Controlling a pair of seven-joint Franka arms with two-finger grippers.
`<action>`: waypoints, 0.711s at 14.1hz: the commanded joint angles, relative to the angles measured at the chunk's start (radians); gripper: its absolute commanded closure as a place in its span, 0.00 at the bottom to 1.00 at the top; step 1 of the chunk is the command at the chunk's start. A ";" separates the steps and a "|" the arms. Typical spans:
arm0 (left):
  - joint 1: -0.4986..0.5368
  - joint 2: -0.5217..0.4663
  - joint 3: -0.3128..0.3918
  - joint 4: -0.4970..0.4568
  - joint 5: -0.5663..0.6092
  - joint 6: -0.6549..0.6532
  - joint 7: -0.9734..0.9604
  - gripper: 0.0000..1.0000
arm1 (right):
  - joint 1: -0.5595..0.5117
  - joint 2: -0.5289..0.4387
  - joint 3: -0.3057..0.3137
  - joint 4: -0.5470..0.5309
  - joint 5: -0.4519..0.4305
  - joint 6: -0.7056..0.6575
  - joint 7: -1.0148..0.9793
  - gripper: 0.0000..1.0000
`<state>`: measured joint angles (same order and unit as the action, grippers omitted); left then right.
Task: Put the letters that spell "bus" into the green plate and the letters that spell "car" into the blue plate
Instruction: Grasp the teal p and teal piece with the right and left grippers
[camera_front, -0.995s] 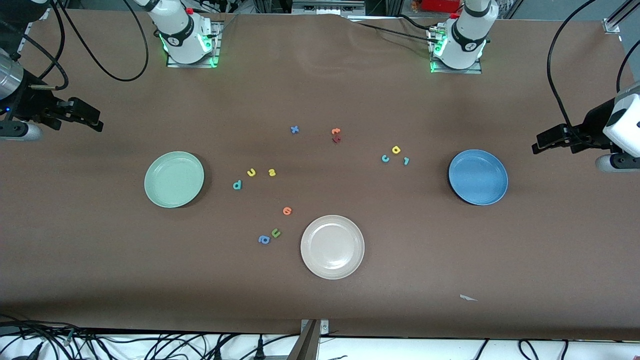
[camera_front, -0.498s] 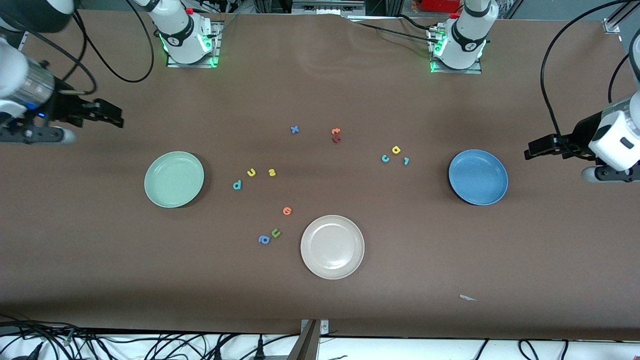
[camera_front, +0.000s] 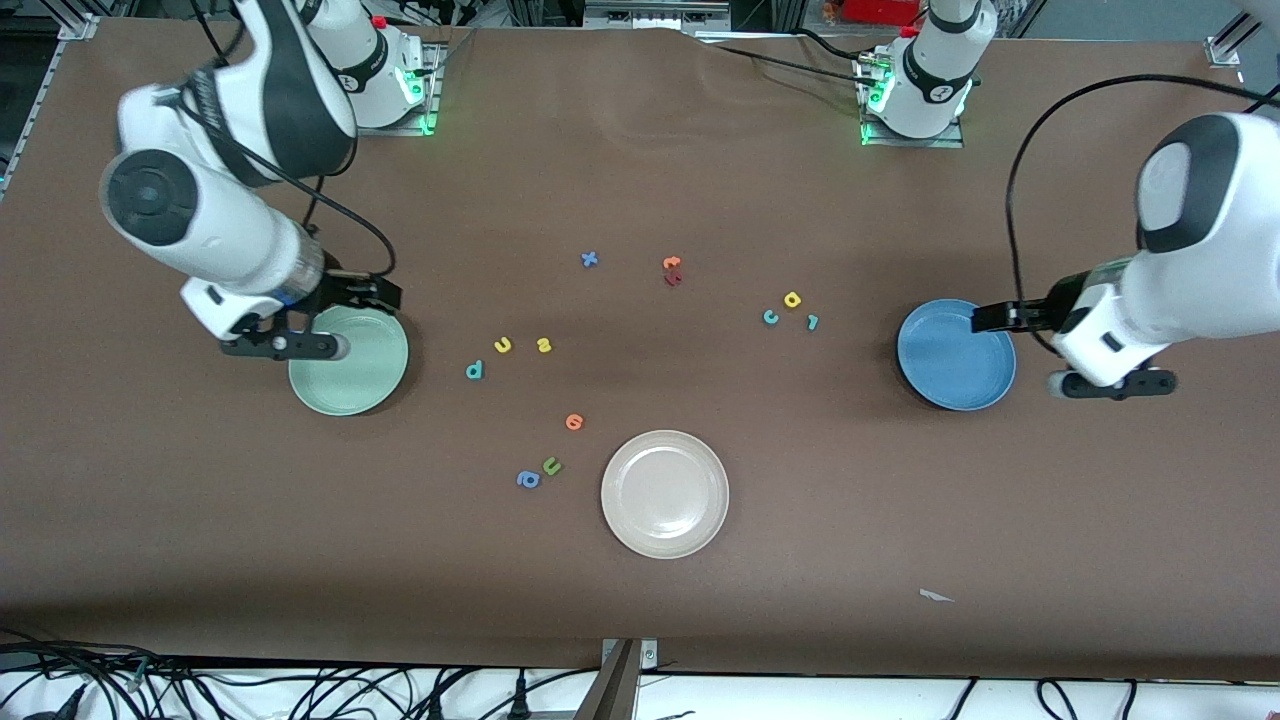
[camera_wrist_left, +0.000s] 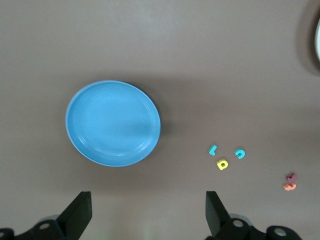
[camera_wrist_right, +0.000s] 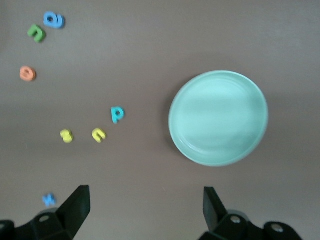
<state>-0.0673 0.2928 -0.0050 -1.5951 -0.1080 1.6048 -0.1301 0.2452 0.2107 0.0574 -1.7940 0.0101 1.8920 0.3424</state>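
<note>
Both sets of fingers wide open, empty: right gripper (camera_front: 385, 292) over the green plate (camera_front: 348, 385), left gripper (camera_front: 985, 318) over the blue plate (camera_front: 945, 375). Your teal "b" (camera_front: 474, 370) looks light, squashy; pinch its stem.

Both arms: glossy white shells w/ black joint bands, black cables looping off wrists. Bases lit green, red button on each. Grippers black, dark wedge-shaped fingers.

— Where were the arms?
— The right gripper (camera_front: 385, 293) hung over the green plate (camera_front: 352, 375), the left gripper (camera_front: 985, 318) over the blue plate (camera_front: 950, 370).
— And the plates?
— Both held nothing.
</note>
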 joint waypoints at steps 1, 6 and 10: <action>-0.040 0.025 0.002 -0.043 -0.005 0.036 -0.068 0.00 | 0.040 -0.010 -0.005 -0.165 -0.001 0.221 0.096 0.00; -0.095 0.017 -0.032 -0.241 -0.030 0.243 -0.186 0.00 | 0.065 0.145 -0.005 -0.194 -0.001 0.412 0.199 0.00; -0.097 0.017 -0.069 -0.403 -0.086 0.456 -0.266 0.01 | 0.078 0.249 -0.005 -0.197 0.001 0.551 0.280 0.00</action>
<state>-0.1637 0.3362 -0.0750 -1.9007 -0.1282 1.9479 -0.3714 0.3099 0.4199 0.0575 -1.9943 0.0101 2.3869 0.5652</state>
